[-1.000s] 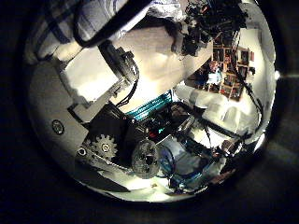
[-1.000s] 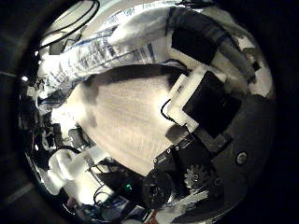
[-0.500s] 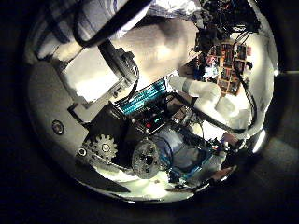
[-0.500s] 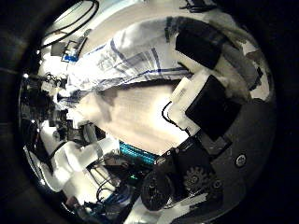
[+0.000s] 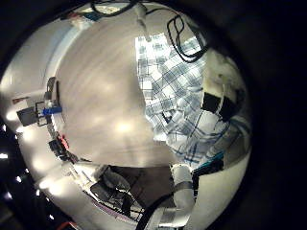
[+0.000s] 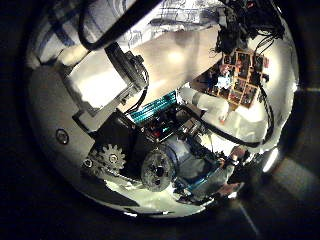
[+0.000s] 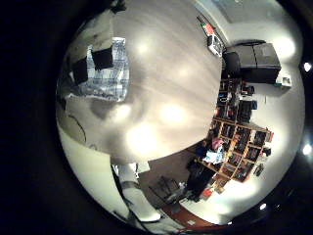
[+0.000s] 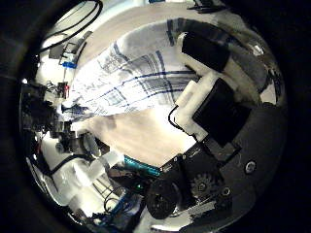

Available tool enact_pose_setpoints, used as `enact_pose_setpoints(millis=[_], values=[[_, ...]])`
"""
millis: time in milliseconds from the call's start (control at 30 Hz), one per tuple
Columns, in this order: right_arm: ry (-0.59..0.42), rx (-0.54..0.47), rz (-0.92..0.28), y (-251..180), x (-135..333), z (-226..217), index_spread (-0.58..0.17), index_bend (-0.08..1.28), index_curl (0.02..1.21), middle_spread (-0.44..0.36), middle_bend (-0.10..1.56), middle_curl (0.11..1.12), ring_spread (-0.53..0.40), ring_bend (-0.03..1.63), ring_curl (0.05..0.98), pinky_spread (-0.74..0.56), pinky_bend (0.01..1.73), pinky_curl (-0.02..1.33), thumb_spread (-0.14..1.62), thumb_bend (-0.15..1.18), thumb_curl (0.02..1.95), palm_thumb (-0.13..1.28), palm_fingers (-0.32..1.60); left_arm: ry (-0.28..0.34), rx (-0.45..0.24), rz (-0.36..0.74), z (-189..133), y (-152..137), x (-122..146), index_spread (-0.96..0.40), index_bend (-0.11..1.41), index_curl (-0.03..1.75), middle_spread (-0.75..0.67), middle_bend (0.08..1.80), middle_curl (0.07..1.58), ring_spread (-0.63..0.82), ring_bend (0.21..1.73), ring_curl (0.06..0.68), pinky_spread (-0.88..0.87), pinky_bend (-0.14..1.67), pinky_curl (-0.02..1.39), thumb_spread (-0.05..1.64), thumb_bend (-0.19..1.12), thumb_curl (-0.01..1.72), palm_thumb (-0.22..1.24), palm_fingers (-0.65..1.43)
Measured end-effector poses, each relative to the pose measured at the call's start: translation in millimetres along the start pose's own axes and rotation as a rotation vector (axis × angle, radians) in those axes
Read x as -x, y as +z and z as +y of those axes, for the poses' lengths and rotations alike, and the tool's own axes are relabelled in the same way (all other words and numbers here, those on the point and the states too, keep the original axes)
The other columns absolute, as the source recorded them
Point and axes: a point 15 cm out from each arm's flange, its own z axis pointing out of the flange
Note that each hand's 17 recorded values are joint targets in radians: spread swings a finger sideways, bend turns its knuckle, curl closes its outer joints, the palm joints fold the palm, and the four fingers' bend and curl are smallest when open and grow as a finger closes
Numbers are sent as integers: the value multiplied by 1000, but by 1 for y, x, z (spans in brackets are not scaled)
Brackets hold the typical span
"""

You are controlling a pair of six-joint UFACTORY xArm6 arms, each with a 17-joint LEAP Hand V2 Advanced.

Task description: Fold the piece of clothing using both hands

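A checked piece of clothing (image 5: 173, 81) lies on the wooden table (image 5: 91, 91), bunched up where the left hand's finger (image 5: 219, 96) meets it. In the left thumb side view only an edge of the cloth (image 6: 190, 12) shows beyond the left hand (image 6: 115, 85). The right hand (image 8: 209, 92) has its fingers curled over the cloth (image 8: 141, 68), which spreads close under that palm. In the right little finger side view a fold of cloth (image 7: 106, 70) sits between the right hand's dark fingertips (image 7: 100, 56). Both hands hold the cloth.
Bare table (image 7: 166, 93) stretches wide beside the cloth. The other arm (image 8: 97, 165) shows across the table in the right thumb side view. Shelves (image 7: 235, 132) and boxes (image 7: 249, 64) stand beyond the table's edge.
In the right thumb side view the checked cloth has come to fill far more of the picture and the bare table less. The left thumb side view has shifted a little.
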Motion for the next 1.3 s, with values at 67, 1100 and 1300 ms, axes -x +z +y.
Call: enact_pose_setpoints(millis=[67, 1100, 1300], values=[[-6, 33, 3, 16, 4, -19, -341, 936, 1024, -209, 1156, 944, -224, 1350, 691, -268, 1320, 645, 1268, -11, 578, 968, 1083, -8, 11, 4, -17, 7, 6, -608, 190, 1564, -646, 882, 1092, -456, 1337, 511, -628, 1055, 642, 1063, -19, 602, 826, 1065], [178, 117, -35, 55, -95, -77, -414, 191, 554, -137, 561, 603, -160, 1058, 491, 103, 945, 462, 1309, -21, 339, 393, 143, -172, -216, 186, -139, 21, 81, -184, 167, 954, 87, 211, 674, 141, 817, 342, 306, 423, 515, 1106, -23, 395, 472, 1], [93, 111, -75, 25, -109, -44, -408, 198, 513, -127, 534, 563, -155, 960, 451, 180, 856, 413, 1314, -14, 312, 382, 141, -143, -232, 181, -91, 9, 66, -89, 186, 813, 152, 186, 579, 231, 744, 302, 421, 366, 457, 1114, -21, 382, 475, 62]])
